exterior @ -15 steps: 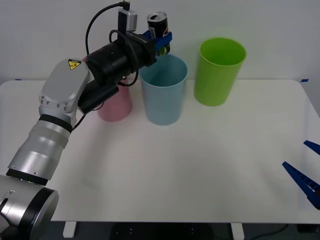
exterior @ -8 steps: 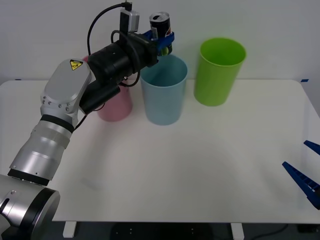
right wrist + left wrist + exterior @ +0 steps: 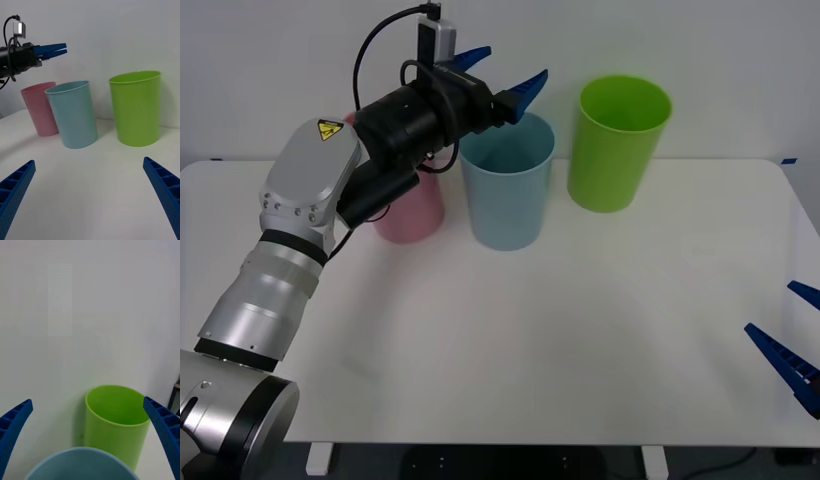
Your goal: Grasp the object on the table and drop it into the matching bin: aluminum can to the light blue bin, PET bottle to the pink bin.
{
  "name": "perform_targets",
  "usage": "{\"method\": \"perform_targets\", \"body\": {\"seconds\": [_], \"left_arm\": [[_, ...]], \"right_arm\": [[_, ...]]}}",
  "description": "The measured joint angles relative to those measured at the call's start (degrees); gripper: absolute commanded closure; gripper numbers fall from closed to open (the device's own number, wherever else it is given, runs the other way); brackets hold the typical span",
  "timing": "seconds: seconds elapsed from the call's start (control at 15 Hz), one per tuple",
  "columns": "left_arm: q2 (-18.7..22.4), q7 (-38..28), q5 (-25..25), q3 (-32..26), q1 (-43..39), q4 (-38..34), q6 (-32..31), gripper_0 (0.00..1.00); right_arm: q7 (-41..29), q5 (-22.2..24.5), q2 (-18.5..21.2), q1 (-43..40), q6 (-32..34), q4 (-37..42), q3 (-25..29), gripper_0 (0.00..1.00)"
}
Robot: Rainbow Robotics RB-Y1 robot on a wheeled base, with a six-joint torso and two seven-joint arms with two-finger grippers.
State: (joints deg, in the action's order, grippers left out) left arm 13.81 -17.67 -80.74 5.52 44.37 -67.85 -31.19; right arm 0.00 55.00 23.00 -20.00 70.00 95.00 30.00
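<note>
The left gripper point(image 3: 505, 72) hangs empty, fingers spread, above the light blue bin point(image 3: 507, 180), at 12 o'clock. No can lies on the table point(image 3: 580, 330), so the drop looks done. The right gripper point(image 3: 790, 345) waits, fingers apart, at 4 o'clock.

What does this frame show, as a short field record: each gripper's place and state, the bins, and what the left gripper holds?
left gripper: open, above the light blue bin, holding nothing
right gripper: open, low at the table's right edge, parked
pink bin: upright, to the left of the light blue bin, partly behind the left arm
lime green bin: upright, right of the light blue bin
can: not seen in the left gripper
</note>
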Motion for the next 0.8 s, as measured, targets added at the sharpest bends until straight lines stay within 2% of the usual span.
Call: {"method": "perform_targets", "body": {"seconds": [0.33, 0.8], "left_arm": [[0.6, 0.2, 1.5, 0.0, -0.4, 0.0, -0.4, 0.00], [4.9, 1.5, 9.3, 0.0, -1.4, -0.2, -7.1, 0.00]], "right_arm": [[0.0, 0.0, 0.0, 0.0, 0.0, 0.0, 0.0, 0.00], [0.0, 0.0, 0.0, 0.0, 0.0, 0.0, 0.0, 0.00]]}}
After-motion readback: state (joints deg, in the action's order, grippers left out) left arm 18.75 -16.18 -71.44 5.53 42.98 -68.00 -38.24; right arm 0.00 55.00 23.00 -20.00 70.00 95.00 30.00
